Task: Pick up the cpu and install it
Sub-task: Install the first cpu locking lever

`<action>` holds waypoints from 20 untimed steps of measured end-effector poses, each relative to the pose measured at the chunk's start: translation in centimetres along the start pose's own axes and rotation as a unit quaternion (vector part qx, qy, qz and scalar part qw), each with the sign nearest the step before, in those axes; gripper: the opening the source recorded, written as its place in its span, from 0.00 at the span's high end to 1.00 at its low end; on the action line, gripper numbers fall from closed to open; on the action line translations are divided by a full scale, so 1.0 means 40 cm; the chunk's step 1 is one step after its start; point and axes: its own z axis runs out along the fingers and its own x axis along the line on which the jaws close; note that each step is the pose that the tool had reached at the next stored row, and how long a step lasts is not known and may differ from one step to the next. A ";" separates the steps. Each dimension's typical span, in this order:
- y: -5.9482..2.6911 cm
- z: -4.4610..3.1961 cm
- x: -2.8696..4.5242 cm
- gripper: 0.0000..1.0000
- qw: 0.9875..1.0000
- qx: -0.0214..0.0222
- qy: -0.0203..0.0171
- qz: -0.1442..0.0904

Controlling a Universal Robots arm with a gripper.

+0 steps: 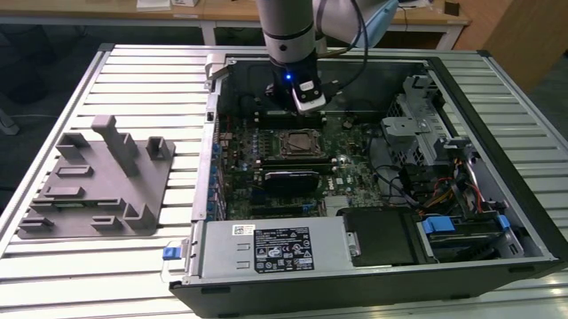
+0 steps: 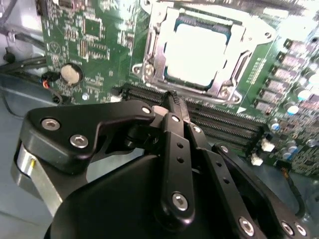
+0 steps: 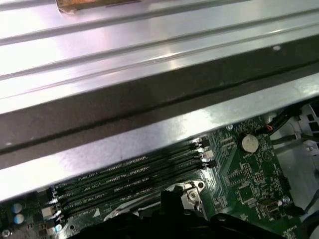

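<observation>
Motherboard (image 2: 94, 45), seated cpu (image 2: 197, 52) beyond closed fingers (image 2: 172, 107)

The exterior view looks down from afar on the motherboard (image 1: 293, 159); both wrist views hover close above it.

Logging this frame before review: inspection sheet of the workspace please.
Surface: ribbed metal table, open computer case lying on it.
Job's things: cpu already seated in the socket frame on the motherboard.
Clutter: grey fixture tray at the exterior view's left.
Grippers: gripper shut, holding nothing, above the memory slots beside the socket.
Cables: wire bundle inside the case; arm cable.
Surroundings: wooden desks behind.
</observation>
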 end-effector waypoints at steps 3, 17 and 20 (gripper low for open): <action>0.000 0.000 -0.001 0.89 1.000 0.019 -0.003 -0.004; 0.002 0.003 -0.006 0.89 0.996 0.079 0.039 -0.010; 0.002 0.003 -0.006 0.89 0.996 0.079 0.039 -0.010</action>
